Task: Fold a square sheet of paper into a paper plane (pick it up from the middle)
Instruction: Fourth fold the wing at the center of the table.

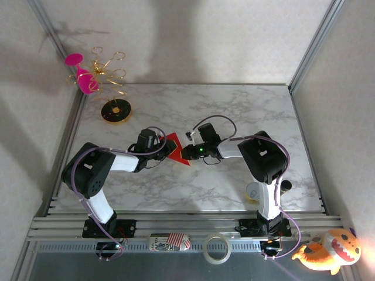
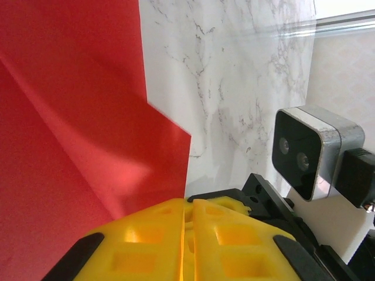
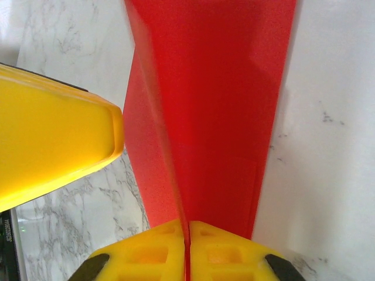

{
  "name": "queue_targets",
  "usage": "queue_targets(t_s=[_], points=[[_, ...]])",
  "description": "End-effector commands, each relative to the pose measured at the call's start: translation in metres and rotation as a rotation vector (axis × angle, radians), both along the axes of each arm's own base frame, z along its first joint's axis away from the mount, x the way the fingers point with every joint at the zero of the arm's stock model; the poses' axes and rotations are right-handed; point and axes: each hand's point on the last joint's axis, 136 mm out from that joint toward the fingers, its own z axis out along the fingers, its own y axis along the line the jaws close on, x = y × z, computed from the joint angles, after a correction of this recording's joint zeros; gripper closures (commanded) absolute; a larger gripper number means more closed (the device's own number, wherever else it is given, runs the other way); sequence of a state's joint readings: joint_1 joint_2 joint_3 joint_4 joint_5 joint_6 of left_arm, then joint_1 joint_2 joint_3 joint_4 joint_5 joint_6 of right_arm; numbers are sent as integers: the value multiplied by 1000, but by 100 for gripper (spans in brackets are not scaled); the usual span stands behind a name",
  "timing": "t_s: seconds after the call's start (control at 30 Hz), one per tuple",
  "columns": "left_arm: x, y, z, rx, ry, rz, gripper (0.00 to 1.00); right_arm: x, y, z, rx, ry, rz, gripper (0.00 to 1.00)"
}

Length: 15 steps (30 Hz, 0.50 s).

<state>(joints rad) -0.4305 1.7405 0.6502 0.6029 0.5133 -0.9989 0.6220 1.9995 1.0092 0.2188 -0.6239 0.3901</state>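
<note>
Both grippers are working with their jaws pressed together. The right gripper (image 3: 187, 225) is clamping the near end of the centre crease in the square sheet of paper (image 3: 217, 105). The left gripper (image 2: 188, 204) is closing by a corner of the sheet, though I cannot tell whether it has any bite on the edge, or how deep. From above, the red sheet is sitting between the two sets of fingertips over the middle of the marble table (image 1: 246, 111), already creased into a narrow wedge. Whether it is resting on the marble or hanging just clear of it is unclear. The right jaws are holding still on the fold line while the left jaws are closing. The pink wine glass (image 1: 88, 83) and its gold rack (image 1: 115, 111) are standing together, near the far left corner
</note>
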Motion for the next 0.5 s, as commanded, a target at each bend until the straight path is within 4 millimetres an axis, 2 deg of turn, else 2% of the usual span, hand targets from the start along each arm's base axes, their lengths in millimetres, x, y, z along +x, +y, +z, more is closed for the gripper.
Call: queue_targets(t_s=[0.0,0.47], points=[[0,0,-7,-14,13,-1,88,-23,-16,-53,-135,135,-12,89],[4,-5,-13,-37,24,-8,89,-23,-16,-55,-141,139,-5,86]])
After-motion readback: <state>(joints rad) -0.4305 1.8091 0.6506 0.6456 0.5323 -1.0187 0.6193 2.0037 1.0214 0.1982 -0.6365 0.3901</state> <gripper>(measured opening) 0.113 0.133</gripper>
